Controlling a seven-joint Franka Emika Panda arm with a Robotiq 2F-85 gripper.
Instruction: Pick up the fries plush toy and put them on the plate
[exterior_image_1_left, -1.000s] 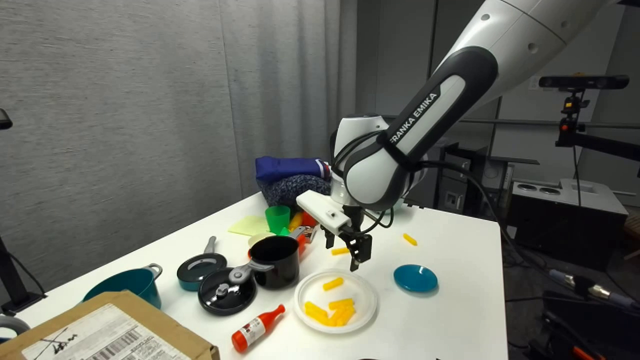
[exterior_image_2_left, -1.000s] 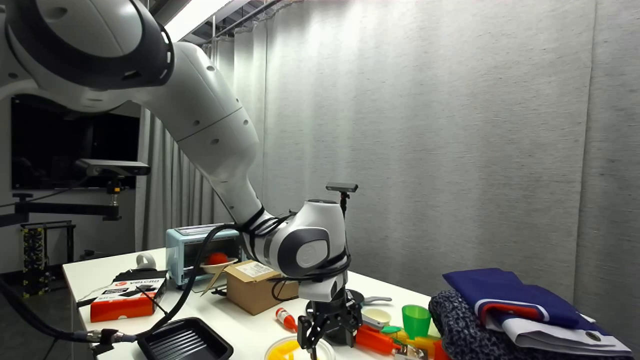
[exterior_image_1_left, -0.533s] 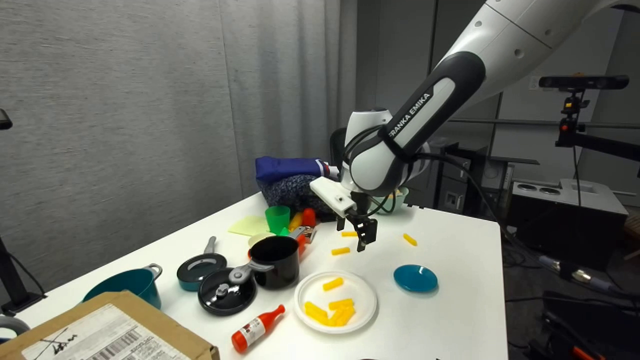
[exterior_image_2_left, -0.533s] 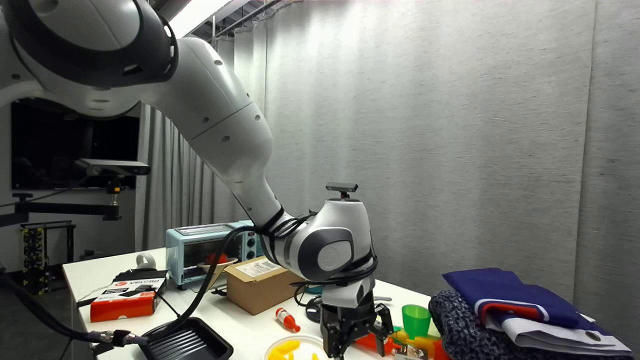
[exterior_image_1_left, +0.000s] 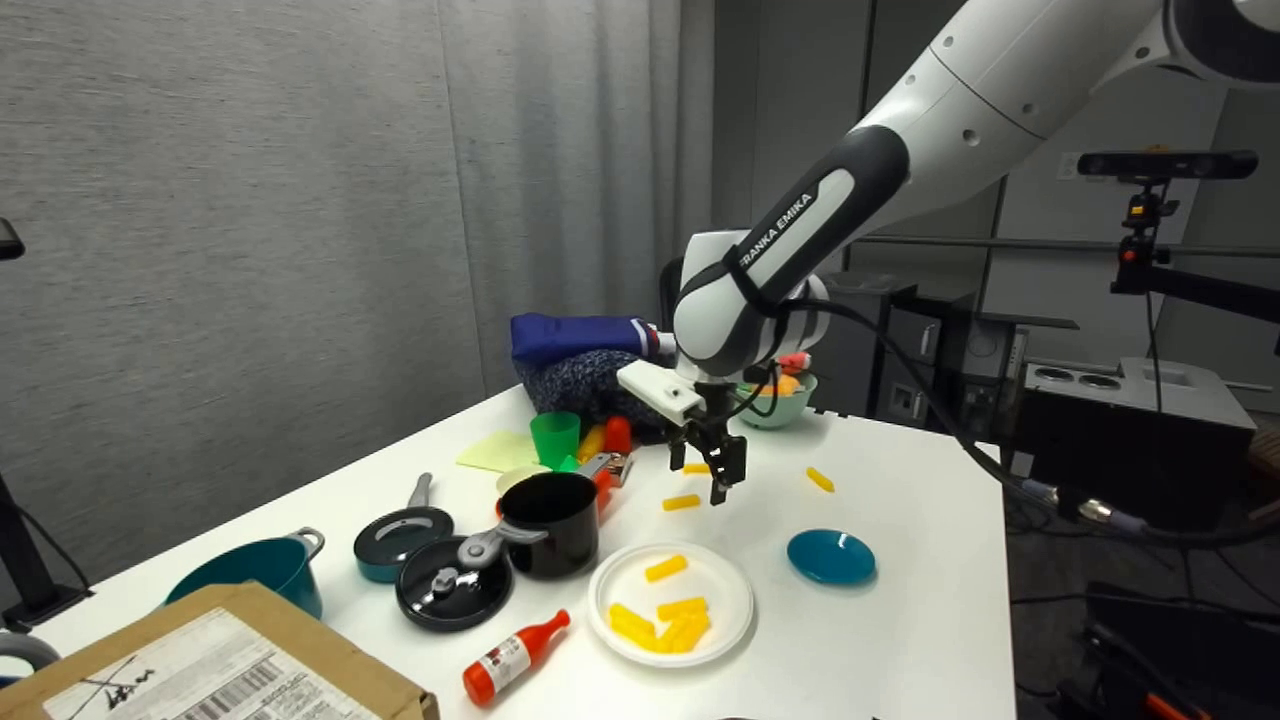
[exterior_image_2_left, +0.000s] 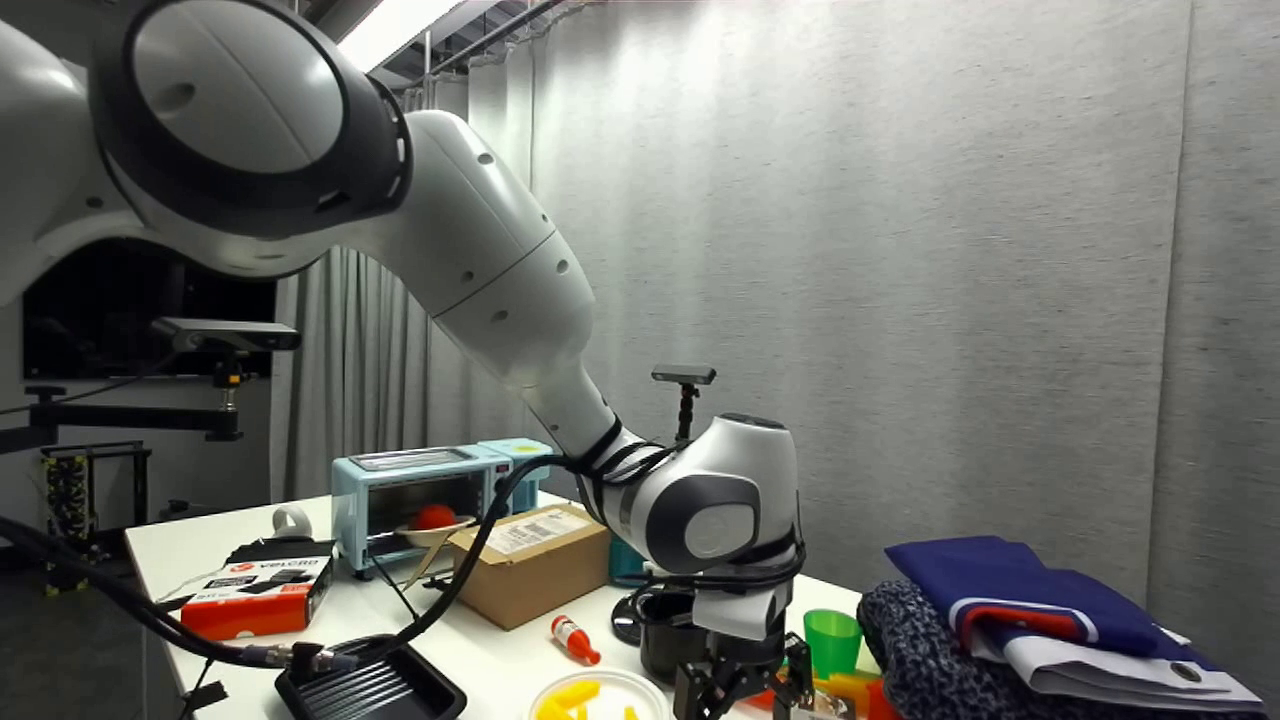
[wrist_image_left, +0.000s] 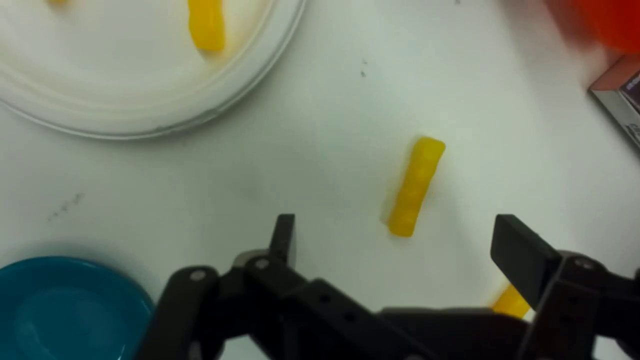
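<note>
Black two-fingered gripper (wrist_image_left: 394, 232), jaws spread wide above the white worktop (exterior_image_1_left: 930, 540), three slim yellow plush fries (exterior_image_1_left: 681, 503) lying loose near the gripper, more yellow fries (exterior_image_1_left: 682, 607) on the round white plate (exterior_image_1_left: 743, 612) near it

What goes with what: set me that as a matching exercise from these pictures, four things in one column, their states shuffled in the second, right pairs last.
Things
1. Black two-fingered gripper
2. Round white flat plate
3. White-labelled, long-necked red bottle
4. Green tapered cup

States
a. Lying on its side
b. Standing upright
c. Bearing several thin yellow plush fries
d. Open, holding nothing

Right pairs: 1-d; 2-c; 3-a; 4-b
</note>
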